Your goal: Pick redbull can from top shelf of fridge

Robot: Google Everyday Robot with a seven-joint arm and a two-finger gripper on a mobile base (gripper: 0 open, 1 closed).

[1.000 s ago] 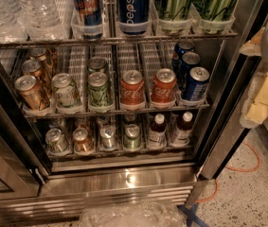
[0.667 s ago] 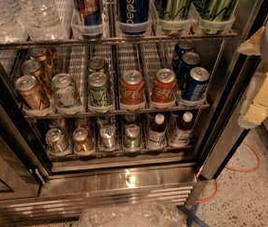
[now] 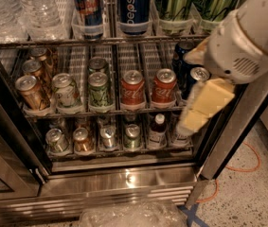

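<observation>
One redbull can [image 3: 87, 7] at upper left, on top shelf [image 3: 53, 42] of fridge [image 3: 124, 183], beside Pepsi can [image 3: 133, 6], gripper [image 3: 193, 118] at right, lower down, its opening impossible to tell.

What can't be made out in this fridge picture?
- Redbull can: top cut off by the camera view's upper edge.
- Blue cans, middle rack: partly hidden by the gripper in front of the fridge, right side.
- Rightmost bottle, bottom rack: mostly behind the gripper.
</observation>
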